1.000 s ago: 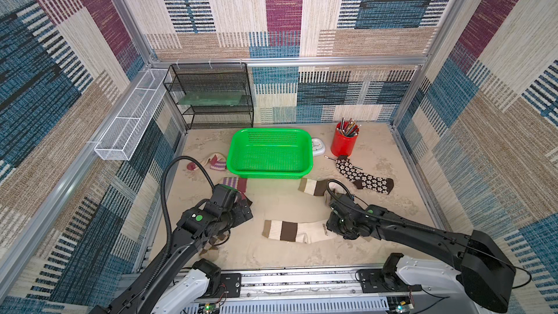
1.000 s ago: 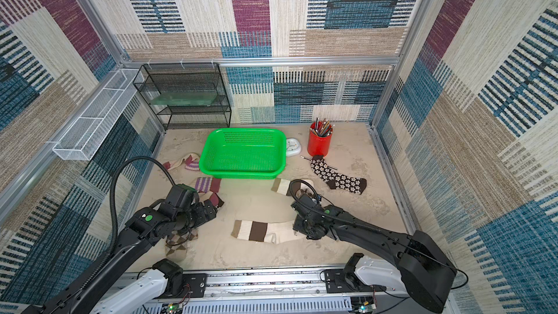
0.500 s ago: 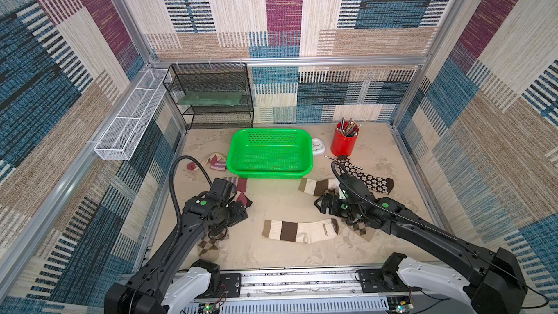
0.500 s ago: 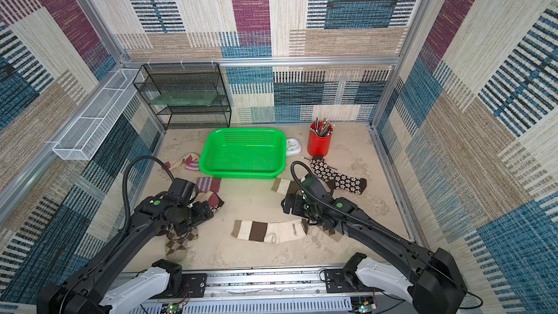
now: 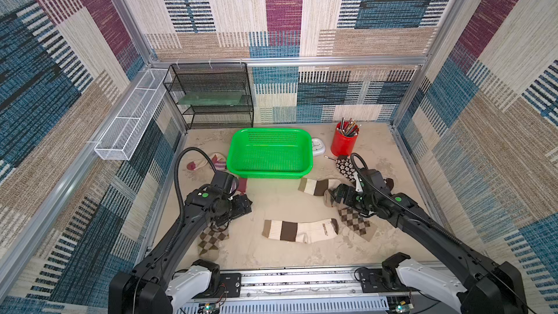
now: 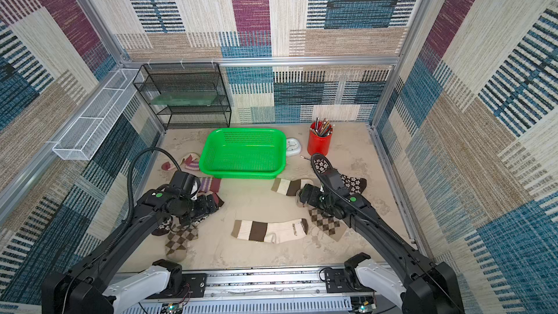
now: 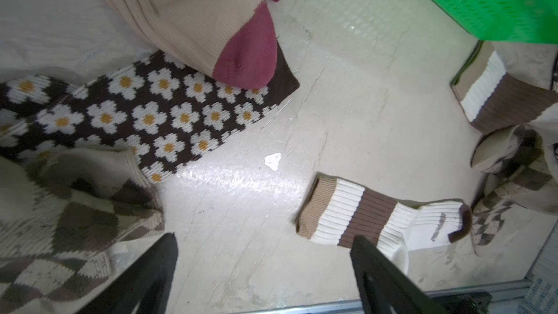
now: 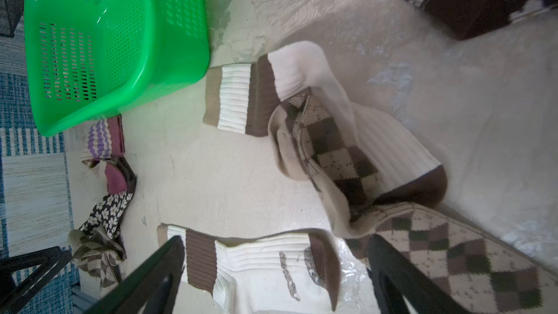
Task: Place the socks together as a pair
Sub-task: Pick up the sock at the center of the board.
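Withdrawn from the lower banded sock (image 5: 299, 231) since the earlier frame, the right gripper (image 8: 276, 238) is now found up and to the right of it. Its jaws are parted and empty, over the argyle sock (image 5: 353, 222) that is draped across the upper banded sock (image 5: 314, 187). Left flat on the desk (image 5: 271, 203) at lower centre of both top views, the lower banded sock is judged released but not yet paired, its mate being apart, just below the green basket (image 5: 268, 152). At left of centre the left gripper (image 7: 262, 238) is likewise seen spread wide, nothing held.
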Robot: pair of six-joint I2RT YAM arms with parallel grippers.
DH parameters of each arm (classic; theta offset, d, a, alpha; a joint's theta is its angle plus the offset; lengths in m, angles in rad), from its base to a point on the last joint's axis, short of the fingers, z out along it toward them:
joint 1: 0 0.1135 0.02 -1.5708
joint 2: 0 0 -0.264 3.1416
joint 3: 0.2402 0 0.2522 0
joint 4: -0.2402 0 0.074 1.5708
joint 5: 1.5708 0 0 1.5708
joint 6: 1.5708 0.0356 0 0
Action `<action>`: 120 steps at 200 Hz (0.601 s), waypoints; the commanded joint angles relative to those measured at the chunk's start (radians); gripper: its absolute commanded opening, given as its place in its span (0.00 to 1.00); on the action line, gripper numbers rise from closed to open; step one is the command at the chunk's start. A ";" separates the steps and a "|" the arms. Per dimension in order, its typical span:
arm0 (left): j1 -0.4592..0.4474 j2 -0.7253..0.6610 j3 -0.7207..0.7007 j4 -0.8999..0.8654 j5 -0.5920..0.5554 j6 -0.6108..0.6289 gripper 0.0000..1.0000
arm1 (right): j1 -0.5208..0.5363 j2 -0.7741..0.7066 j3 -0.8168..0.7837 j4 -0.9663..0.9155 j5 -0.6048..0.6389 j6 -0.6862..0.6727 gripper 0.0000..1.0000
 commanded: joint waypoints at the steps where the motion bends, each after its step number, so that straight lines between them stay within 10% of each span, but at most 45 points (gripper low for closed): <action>1: 0.000 -0.006 0.005 0.045 0.051 0.010 0.90 | -0.053 0.012 0.024 0.037 -0.001 -0.084 0.97; 51: -0.004 -0.007 0.010 0.124 0.169 0.026 0.87 | -0.178 0.291 0.194 -0.004 -0.065 -0.168 1.00; 120: -0.029 -0.058 -0.025 0.181 0.204 0.014 0.84 | -0.174 0.532 0.317 0.054 -0.121 -0.316 0.79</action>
